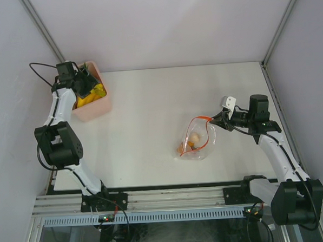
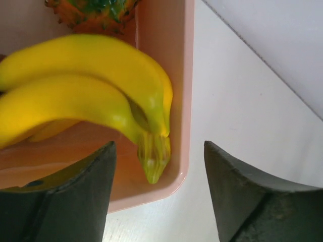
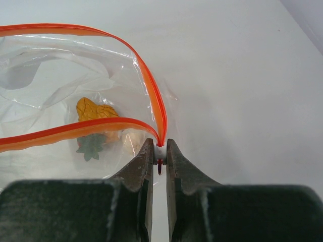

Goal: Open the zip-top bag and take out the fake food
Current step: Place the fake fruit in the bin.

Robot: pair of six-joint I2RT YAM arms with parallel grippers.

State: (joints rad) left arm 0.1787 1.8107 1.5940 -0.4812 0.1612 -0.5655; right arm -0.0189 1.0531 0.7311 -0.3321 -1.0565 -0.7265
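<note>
The clear zip-top bag (image 1: 196, 139) lies right of the table's middle, its red-orange zip strip (image 3: 151, 96) parted in a wide loop. My right gripper (image 3: 160, 151) is shut on the white slider at the strip's end; it shows at the bag's right corner in the top view (image 1: 220, 118). A small orange piece with a green leaf (image 3: 93, 126) lies inside the bag. My left gripper (image 2: 159, 166) is open and empty above the near corner of the pink bin (image 2: 171, 60), where the yellow banana bunch (image 2: 91, 91) and the orange pineapple (image 2: 91, 12) lie.
The pink bin (image 1: 96, 109) stands at the table's far left, next to the left wall. White enclosure walls stand at the back and on both sides. A metal rail runs along the near edge.
</note>
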